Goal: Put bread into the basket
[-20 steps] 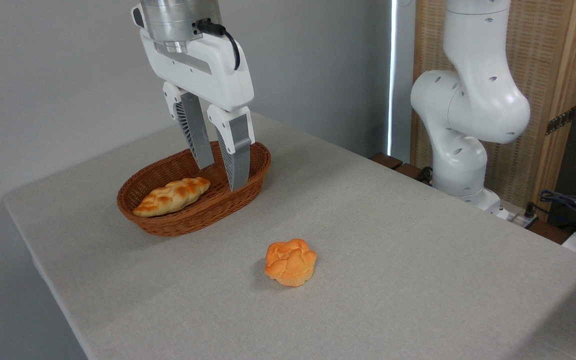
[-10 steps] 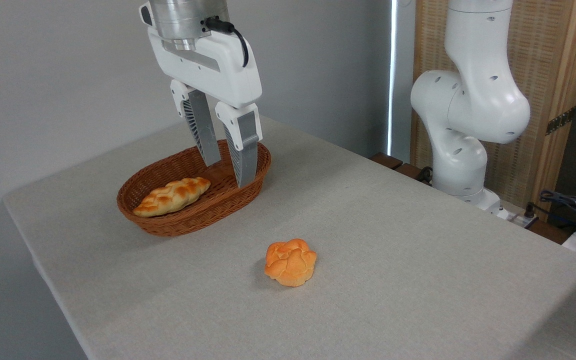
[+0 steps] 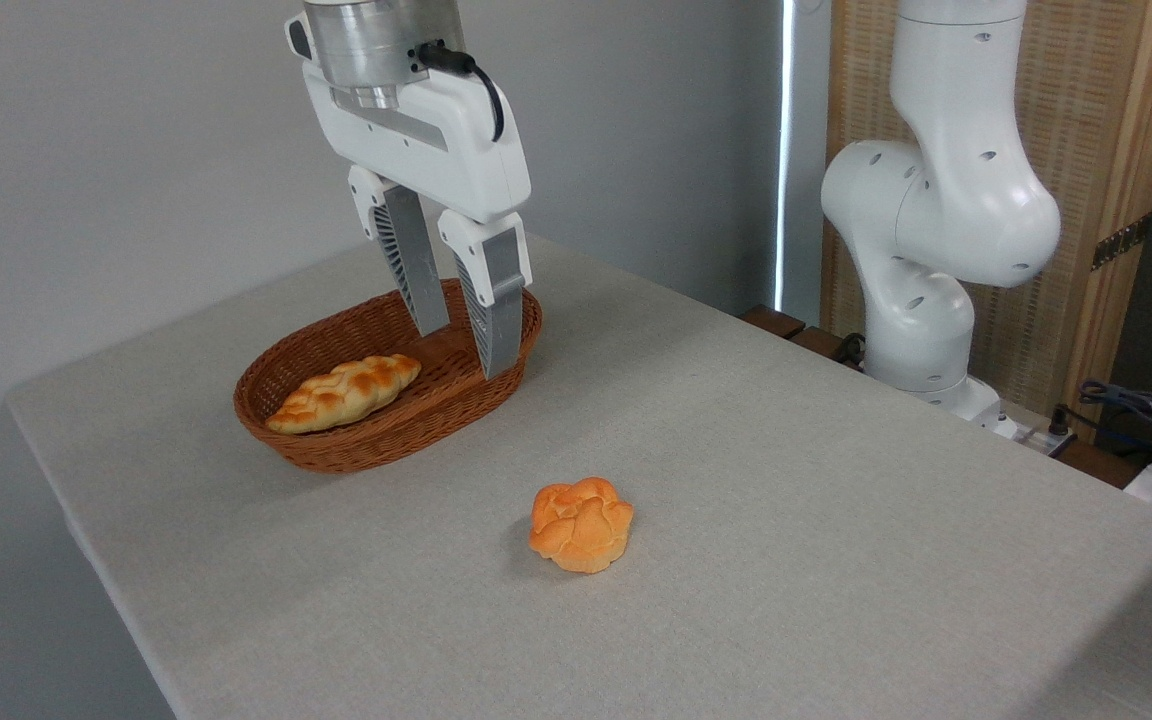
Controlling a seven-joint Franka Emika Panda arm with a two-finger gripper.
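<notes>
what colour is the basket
Reddish-brown woven wicker basket, seen clearly in the fixed camera view.

a table (image 3: 786,520) fills the view. the basket (image 3: 336,450) sits on it toward the back left, with a long braided loaf (image 3: 344,391) lying in its left half. the bread (image 3: 581,523) rests on the table nearer the front, to the right of the basket and well apart from it. the gripper (image 3: 466,350) hangs over the basket's right end, fingers parted. the arm's base (image 3: 921,300) stands behind the table's right edge.
</notes>
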